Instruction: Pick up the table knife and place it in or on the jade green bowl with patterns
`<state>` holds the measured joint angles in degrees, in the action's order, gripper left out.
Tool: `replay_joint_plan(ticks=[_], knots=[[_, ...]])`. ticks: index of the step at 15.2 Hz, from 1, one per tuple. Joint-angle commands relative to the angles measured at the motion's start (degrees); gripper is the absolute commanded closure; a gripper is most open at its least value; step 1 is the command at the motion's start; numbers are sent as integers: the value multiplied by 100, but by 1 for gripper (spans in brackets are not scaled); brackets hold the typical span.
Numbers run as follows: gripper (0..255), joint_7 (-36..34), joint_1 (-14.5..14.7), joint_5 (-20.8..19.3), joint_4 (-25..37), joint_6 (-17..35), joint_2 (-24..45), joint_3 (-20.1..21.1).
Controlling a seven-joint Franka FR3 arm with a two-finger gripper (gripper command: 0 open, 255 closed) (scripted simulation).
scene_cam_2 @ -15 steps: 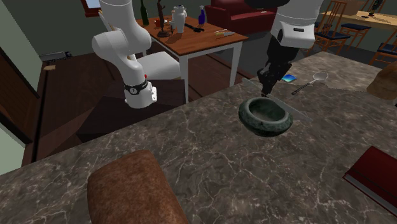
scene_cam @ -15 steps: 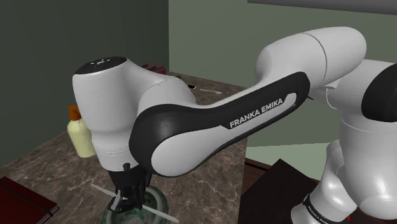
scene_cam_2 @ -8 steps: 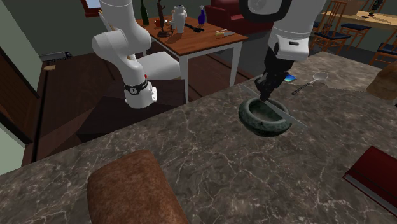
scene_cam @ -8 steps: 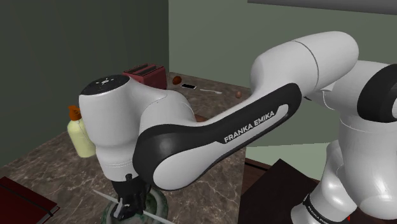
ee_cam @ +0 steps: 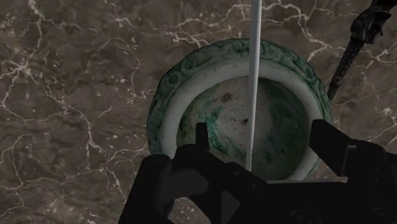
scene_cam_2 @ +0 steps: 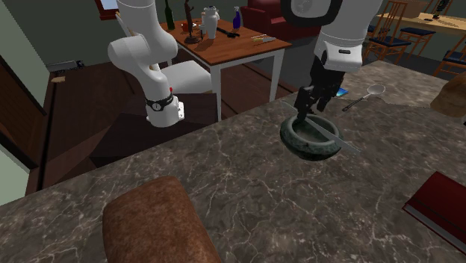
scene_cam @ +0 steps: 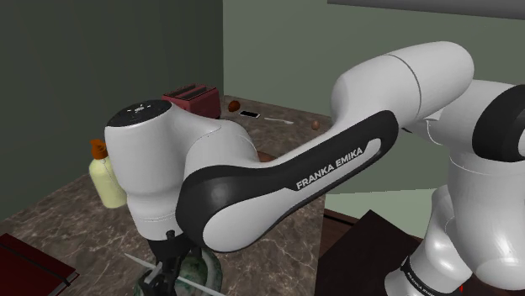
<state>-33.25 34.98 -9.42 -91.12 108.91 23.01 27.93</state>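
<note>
The jade green patterned bowl [ee_cam: 170, 81] stands on the dark marble counter, directly below my gripper [ee_cam: 264, 145]. The table knife [ee_cam: 254, 76], thin and pale, lies across the bowl from rim to rim. It passes between my fingers [ee_cam: 202, 137] without touching them; they stand wide apart, open. In the second exterior view the gripper [scene_cam_2: 305, 110] hovers just over the far rim of the bowl [scene_cam_2: 290, 136], and the knife [scene_cam_2: 337, 139] slants across it. In the shoulder view the gripper [scene_cam: 169, 273] hangs under the arm's big white link, with the bowl [scene_cam: 203, 267] and knife [scene_cam: 140, 261] partly hidden.
A magnifying glass [scene_cam_2: 367, 95] lies on the counter beyond the bowl. A red book [scene_cam_2: 440, 205] sits at the counter's corner and a brown rounded lump [scene_cam_2: 157, 224] at the near edge. A yellowish bottle [scene_cam: 106, 177] and a red toaster [scene_cam: 189, 94] stand farther off.
The gripper came down over the bowl with the knife, then opened. The knife has left the fingers and now rests across the bowl's rim.
</note>
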Motion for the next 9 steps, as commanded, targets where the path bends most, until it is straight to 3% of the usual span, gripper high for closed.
replay_joint_plan(ticks=[1,3,7,9], knots=[[0,0,0,0,0,0,0,0],[0,0,0,0,0,0,0,0],[0,49,32,58,633,-695,-76,32],[0,49,32,58,632,-695,-76,32]])
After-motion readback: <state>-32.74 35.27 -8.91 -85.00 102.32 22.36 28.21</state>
